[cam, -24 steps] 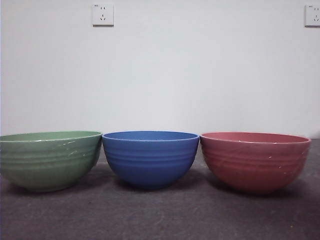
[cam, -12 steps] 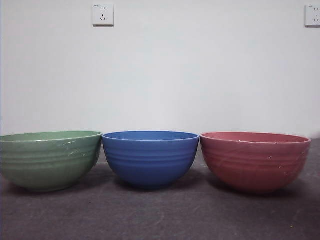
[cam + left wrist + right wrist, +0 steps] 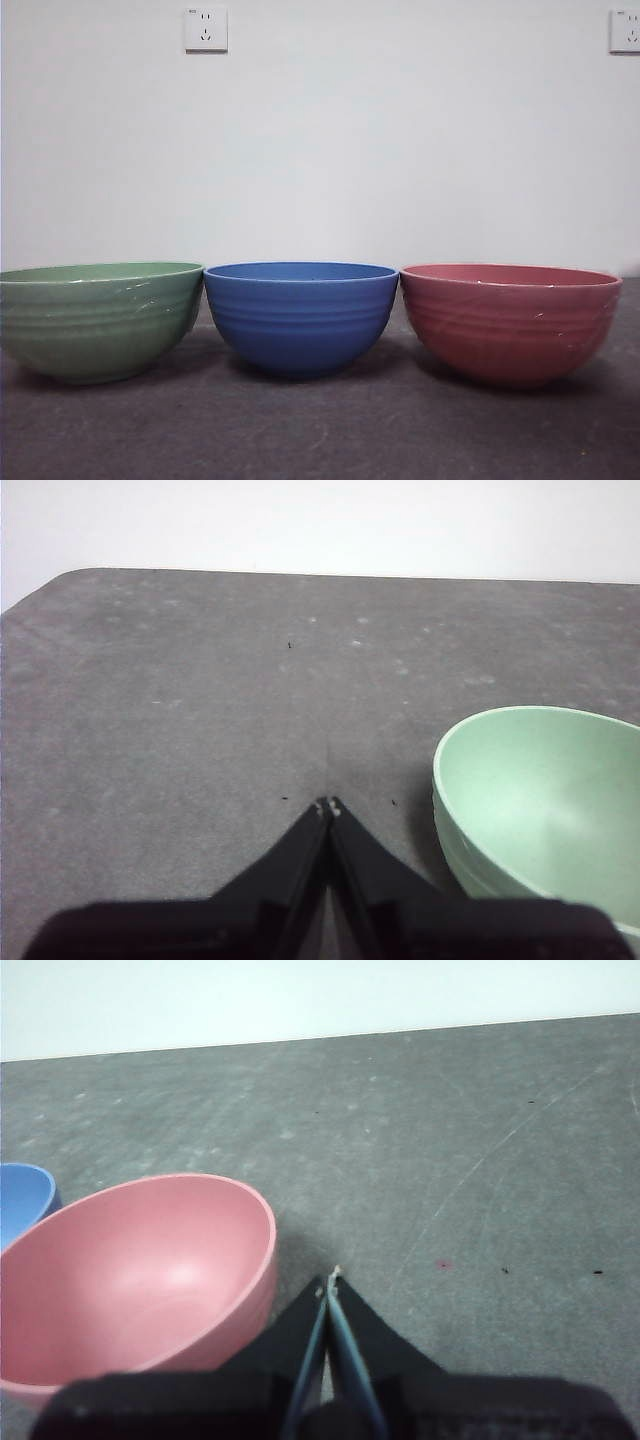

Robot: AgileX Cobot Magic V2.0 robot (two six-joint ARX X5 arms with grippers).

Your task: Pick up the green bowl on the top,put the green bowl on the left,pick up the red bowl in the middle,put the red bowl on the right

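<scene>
While each end effector clenched, empty: green bowl beside left, red bowl beside right.

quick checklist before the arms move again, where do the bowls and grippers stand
1. Green bowl at the left of the row, upright: ok.
2. Red bowl at the right, upright: ok.
3. Blue bowl between them, nothing stacked in it: ok.
4. Left gripper shut, holding nothing, beside the green bowl: ok.
5. Right gripper shut, holding nothing, beside the red bowl: ok.
6. Gaps between neighbouring bowls: cannot tell.
</scene>
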